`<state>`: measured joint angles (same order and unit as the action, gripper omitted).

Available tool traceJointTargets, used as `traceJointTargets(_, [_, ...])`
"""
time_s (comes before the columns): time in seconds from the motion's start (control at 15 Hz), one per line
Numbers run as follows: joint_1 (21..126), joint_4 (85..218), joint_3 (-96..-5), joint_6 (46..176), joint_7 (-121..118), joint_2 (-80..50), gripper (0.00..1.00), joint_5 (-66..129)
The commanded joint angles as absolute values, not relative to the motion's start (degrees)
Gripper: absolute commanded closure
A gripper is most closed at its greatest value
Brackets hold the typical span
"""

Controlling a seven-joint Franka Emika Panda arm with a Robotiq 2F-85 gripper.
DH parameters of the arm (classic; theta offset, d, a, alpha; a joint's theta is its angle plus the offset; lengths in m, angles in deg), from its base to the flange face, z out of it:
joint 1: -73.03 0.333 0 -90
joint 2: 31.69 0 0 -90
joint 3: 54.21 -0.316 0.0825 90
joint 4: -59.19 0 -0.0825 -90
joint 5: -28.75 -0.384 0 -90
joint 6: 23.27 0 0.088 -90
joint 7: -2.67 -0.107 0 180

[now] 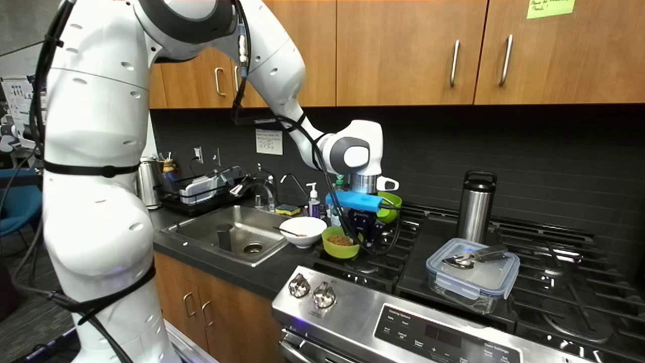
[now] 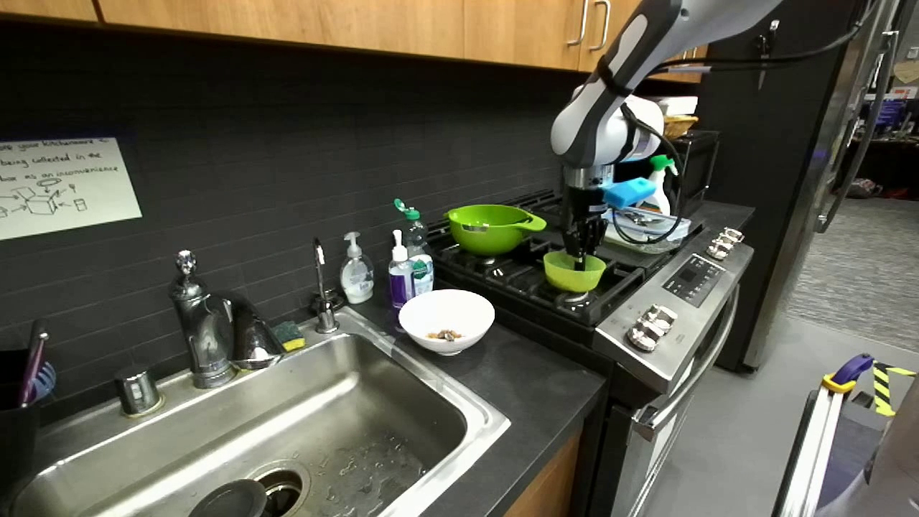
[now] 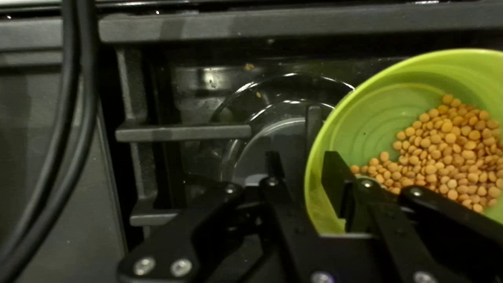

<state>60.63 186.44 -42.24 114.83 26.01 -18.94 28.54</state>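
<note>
Lime-green bowl (image 3: 369,122): on the stove grate (image 3: 180,133), at the end nearest the bench (image 2: 531,373). Done: jaws set astride its wall, one finger (image 3: 334,177) inside, its counterpart outside. Not yet done, judging by the gap between wall and outer finger: a firm grip; jaws partly apart. Bowl not raised, contents inside. Appearance: round, smooth, likely plastic, faint rings in its base. Contents: orange-brown lentils (image 3: 444,157), heaped to one side. Neighbour: white bowl (image 2: 445,309) on the bench.
</note>
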Motion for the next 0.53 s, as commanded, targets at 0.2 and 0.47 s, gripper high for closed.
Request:
traceJointTargets(0.2, [60.0,185.7,-43.9,113.7,26.2,-19.1,0.96,29.5])
traceJointTargets(0.47, [60.2,185.5,-44.1,112.6,26.4,-19.4,0.97,29.8])
